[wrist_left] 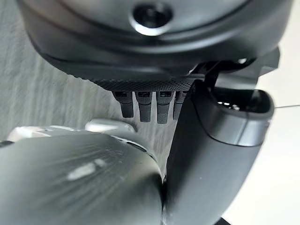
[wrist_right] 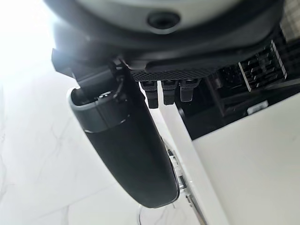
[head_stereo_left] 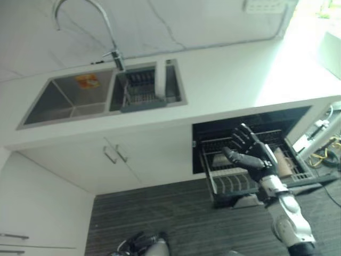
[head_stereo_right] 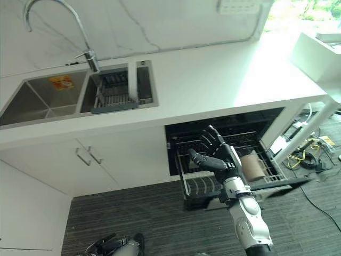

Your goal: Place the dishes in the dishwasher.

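The dishwasher point(head_stereo_left: 250, 120) under the white counter stands open, with its wire rack point(head_stereo_left: 210, 178) pulled out over the dark floor. A tan, cup-like dish point(head_stereo_right: 254, 166) lies at the rack's right end. My right hand point(head_stereo_left: 256, 154) is raised in front of the rack, open with fingers spread, holding nothing; its thumb point(wrist_right: 126, 145) and straight fingers point(wrist_right: 168, 91) show in the right wrist view. My left hand point(head_stereo_left: 141, 242) hangs low near the floor, open and empty, with its thumb point(wrist_left: 211, 154) beside straight fingers point(wrist_left: 145, 108). A white upright dish point(head_stereo_left: 160, 80) stands in the sink's drainer basket point(head_stereo_left: 141, 96).
A double steel sink point(head_stereo_left: 64, 101) with a tall curved faucet point(head_stereo_left: 109, 32) sits in the counter point(head_stereo_left: 234, 80). White cabinet doors with handles point(head_stereo_left: 114, 154) are left of the dishwasher. Yellow cables point(head_stereo_left: 325, 154) lie on the floor at the right.
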